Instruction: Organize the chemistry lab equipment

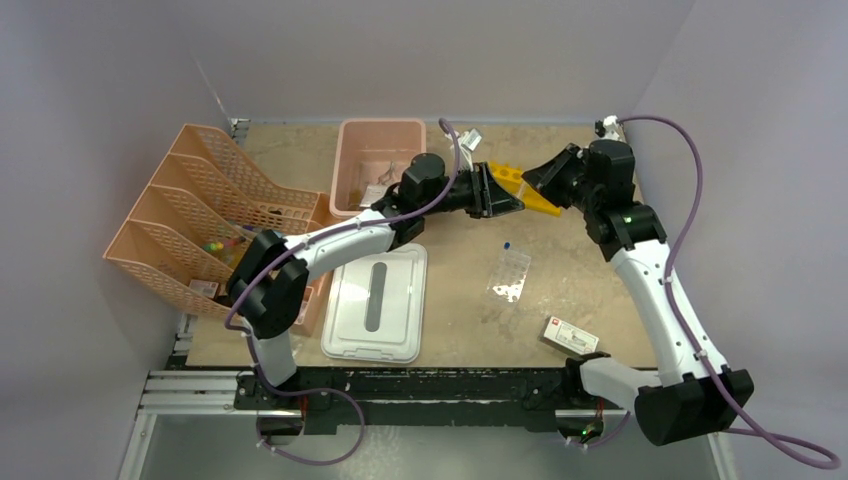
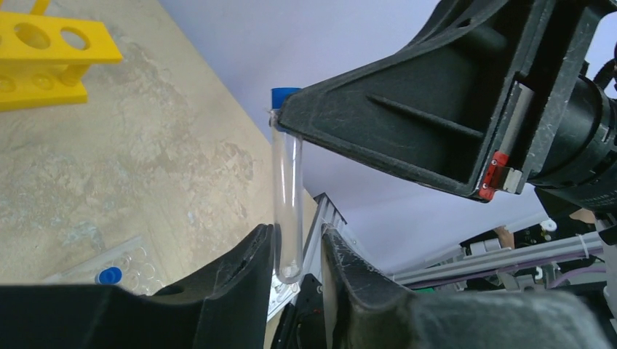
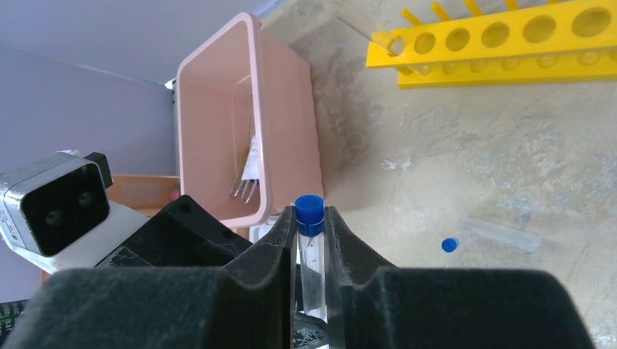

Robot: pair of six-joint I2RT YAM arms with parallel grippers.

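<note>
left gripper [image 2: 295, 256]: jaws apart, straddling the lower end of the test tube [image 2: 286, 174]; a gap shows on one side, not clamped.
right gripper [image 3: 311, 231]: pinched on the same test tube just under its blue cap, cap sticking out past the fingertips.
test tube: clear, upright in the left wrist view, off the table [image 1: 470, 335], held between the two grippers at upper centre of the top view.
yellow tube rack [image 1: 522, 186]: on the table at upper centre, right under the meeting grippers; a clear tube in its end hole, other holes in view look empty.
clear packet [image 1: 510, 275]: flat on the table right of centre, a blue cap at its upper end.
metal tongs [image 3: 245, 185]: inside the pink tub [image 1: 352, 160], against its near wall.
pink tub: open, upper centre, left of the rack.
white lid [image 1: 377, 302]: flat on the table, lower centre, below the tub.
peach mesh organizer [image 1: 215, 215]: left edge of the table.
small box [image 1: 571, 337]: red and white, lower right, well apart from the rest.
</note>
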